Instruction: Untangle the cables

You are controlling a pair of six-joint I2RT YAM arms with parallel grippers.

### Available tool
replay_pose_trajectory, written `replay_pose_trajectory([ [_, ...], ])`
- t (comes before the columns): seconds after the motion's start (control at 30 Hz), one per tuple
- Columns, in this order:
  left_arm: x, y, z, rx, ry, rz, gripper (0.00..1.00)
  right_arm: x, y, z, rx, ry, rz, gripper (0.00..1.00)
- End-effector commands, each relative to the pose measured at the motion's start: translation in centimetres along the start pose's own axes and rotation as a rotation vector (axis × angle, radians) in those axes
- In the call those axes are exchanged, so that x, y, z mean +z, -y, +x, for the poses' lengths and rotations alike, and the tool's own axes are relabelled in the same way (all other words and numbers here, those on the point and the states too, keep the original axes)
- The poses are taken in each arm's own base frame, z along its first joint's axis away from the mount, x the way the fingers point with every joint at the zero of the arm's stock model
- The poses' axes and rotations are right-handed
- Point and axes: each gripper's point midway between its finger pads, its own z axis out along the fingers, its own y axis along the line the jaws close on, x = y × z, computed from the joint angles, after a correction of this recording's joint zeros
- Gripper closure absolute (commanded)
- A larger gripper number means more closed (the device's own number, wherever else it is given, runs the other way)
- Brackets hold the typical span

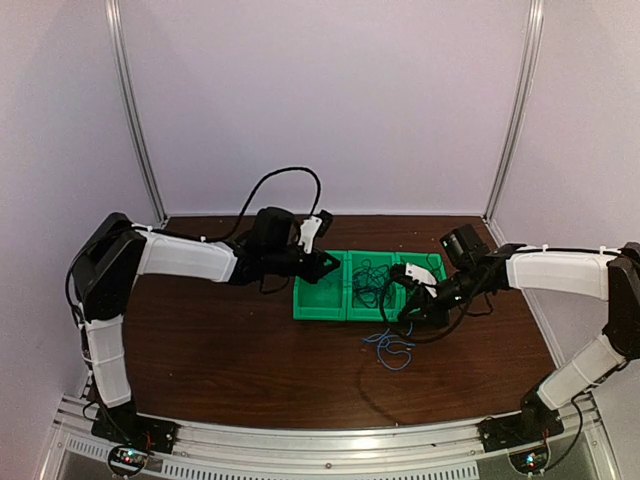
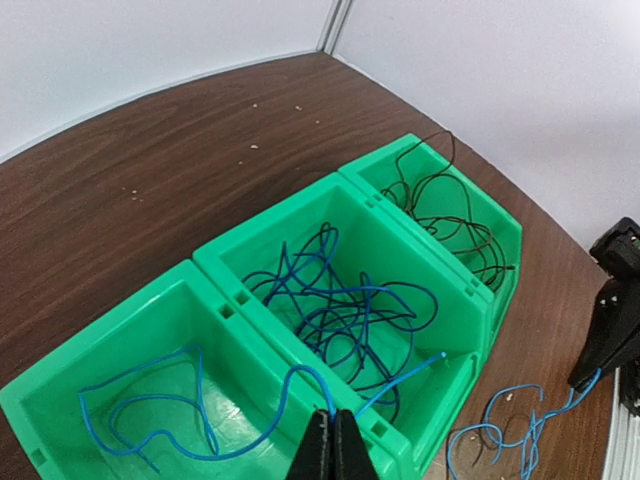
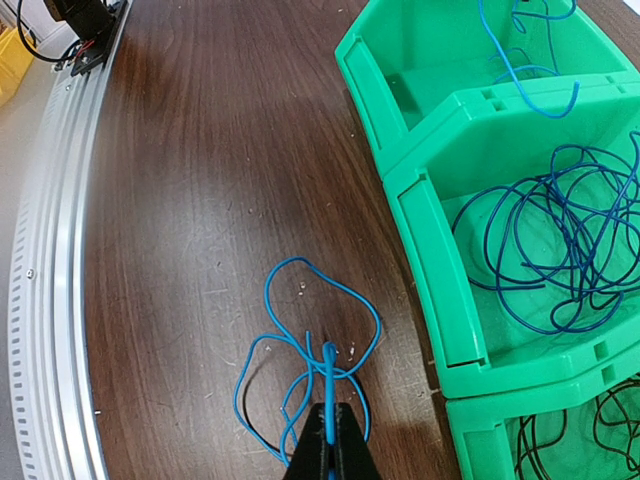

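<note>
Walls: pale enclosure panels (image 1: 330, 100) fill the upper half of the top view.
Tabletop: dark brown wood (image 1: 220, 350), lower half of the top view, with a metal rail (image 1: 330, 440) along its bottom edge.
Left arm: white and black (image 1: 185, 258), reaching from lower left to the centre and ending over the left end of the bins.
Right arm: white and black (image 1: 560, 272), reaching from lower right to the centre and ending at the right end of the bins.
Green bins: three joined in a row (image 1: 345, 312) at the centre of the top view.
Blue tangle: many dark and light blue loops (image 2: 345, 310), heaped in the middle bin.
Black cables: thin curly strands (image 2: 450, 225) in the bin at the upper right of the left wrist view, one arching above the rim.
Single blue cable: (image 2: 140, 400) lies looped in the bin at the lower left of the left wrist view and rises over the divider.
Loose blue loops: (image 3: 320, 330) on the bare tabletop just in front of the bins, with a dark strand mixed in.
Left jaws: closed, pinching the single blue cable at the bottom centre of the left wrist view.
Right jaws: closed, pinching a strand of the loose blue loops at the bottom centre of the right wrist view.
</note>
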Motion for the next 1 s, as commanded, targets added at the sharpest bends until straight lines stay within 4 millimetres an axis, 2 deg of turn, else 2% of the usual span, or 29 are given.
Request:
replay_pose_trajectory([
  [0.0, -0.8, 3.0, -3.7, 0.029, 0.105, 0.152, 1.00, 0.1, -0.2, 0.2, -0.006, -0.003, 0.003, 1.00],
  [0.07, -1.0, 2.8, -3.5, 0.026, 0.101, 0.140, 1.00, 0.1, -0.1, 0.2, -0.006, -0.003, 0.004, 1.00],
  [0.3, -2.1, -2.0, -0.6, -0.032, 0.051, -0.066, 1.00, 0.2, -0.1, 0.2, -0.006, -0.006, 0.001, 1.00],
  [0.47, -3.0, -4.2, 0.1, -0.038, 0.034, -0.168, 1.00, 0.3, -0.1, 0.3, -0.004, -0.007, 0.001, 1.00],
  [0.57, -2.8, -4.7, 0.1, -0.034, 0.029, -0.190, 1.00, 0.3, -0.1, 0.3, -0.004, -0.008, 0.000, 1.00],
  [0.8, -0.7, -5.2, 0.6, -0.041, 0.002, -0.192, 1.00, 0.3, -0.1, 0.3, -0.001, -0.010, 0.001, 1.00],
  [0.93, -0.4, -5.0, 0.6, -0.038, -0.002, -0.176, 1.00, 0.2, -0.1, 0.3, -0.003, -0.009, 0.005, 1.00],
  [0.97, -0.4, -4.9, 0.7, -0.036, -0.006, -0.174, 0.95, 0.2, 0.0, 0.3, -0.003, -0.008, 0.006, 1.00],
])
